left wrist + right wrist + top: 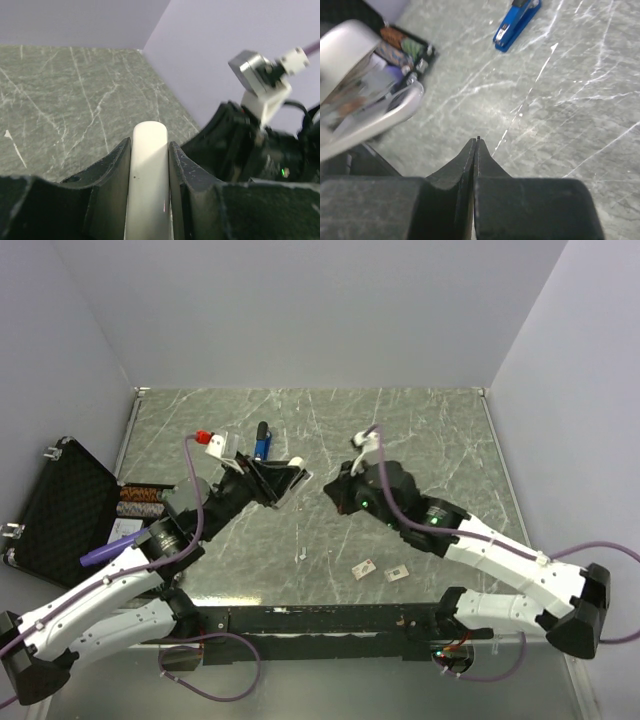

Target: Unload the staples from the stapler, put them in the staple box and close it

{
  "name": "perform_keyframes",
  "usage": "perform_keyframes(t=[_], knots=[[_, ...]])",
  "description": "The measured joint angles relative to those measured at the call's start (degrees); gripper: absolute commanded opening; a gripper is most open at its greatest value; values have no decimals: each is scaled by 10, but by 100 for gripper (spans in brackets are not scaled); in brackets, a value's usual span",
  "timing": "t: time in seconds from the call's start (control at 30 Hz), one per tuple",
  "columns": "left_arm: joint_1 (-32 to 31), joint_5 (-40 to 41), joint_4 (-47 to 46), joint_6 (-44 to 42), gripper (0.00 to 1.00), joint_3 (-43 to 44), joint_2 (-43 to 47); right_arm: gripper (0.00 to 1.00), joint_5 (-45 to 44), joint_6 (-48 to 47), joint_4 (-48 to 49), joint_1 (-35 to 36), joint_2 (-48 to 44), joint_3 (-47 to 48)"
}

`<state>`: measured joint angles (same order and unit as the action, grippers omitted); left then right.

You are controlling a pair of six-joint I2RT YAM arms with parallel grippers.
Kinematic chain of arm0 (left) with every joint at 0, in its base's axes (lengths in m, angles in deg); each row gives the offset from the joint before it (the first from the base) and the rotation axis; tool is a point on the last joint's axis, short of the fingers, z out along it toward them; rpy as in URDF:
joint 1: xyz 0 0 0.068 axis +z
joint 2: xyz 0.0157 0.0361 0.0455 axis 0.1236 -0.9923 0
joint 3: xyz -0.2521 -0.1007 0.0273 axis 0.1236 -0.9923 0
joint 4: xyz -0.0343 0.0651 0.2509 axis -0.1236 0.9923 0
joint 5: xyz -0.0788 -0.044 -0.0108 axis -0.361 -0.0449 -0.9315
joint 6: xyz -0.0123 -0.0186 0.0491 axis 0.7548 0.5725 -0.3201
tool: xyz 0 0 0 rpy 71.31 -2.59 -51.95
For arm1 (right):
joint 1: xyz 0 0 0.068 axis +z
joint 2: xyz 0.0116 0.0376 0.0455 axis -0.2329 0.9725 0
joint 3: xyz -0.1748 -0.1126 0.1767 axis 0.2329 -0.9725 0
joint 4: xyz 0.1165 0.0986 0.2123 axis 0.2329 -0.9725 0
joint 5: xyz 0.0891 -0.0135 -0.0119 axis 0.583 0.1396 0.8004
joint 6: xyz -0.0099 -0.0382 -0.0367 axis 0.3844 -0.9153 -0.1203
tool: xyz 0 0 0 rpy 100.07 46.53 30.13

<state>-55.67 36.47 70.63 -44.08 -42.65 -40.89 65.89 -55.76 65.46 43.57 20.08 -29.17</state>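
The blue stapler [262, 443] lies on the table at the back, behind my left gripper; it also shows in the right wrist view [517, 22], far from the jaws. My left gripper [290, 476] is shut on a white rounded bar [149, 180], held above the table. My right gripper [330, 492] is shut [477, 142] and hovers over the table just right of the left one. A tiny dark speck sticks out at its tips; I cannot tell what it is. A tiny pale sliver [301, 557] lies near the front; I cannot tell whether it is the staples.
An open black case [60, 505] with small items stands at the left edge. Two small whitish cards [364, 567] [397, 573] lie near the front. Pale walls close the table at the back and both sides.
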Motion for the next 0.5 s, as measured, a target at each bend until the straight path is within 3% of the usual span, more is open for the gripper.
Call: perform_keyframes(t=[0.17, 0.5], knots=[[0, -31, -52, -1, 1, -38, 16, 0, 82, 47, 17, -77, -19, -12], [0, -111, -146, -31, 1, -73, 26, 0, 290, 106, 30, -98, 25, -9]])
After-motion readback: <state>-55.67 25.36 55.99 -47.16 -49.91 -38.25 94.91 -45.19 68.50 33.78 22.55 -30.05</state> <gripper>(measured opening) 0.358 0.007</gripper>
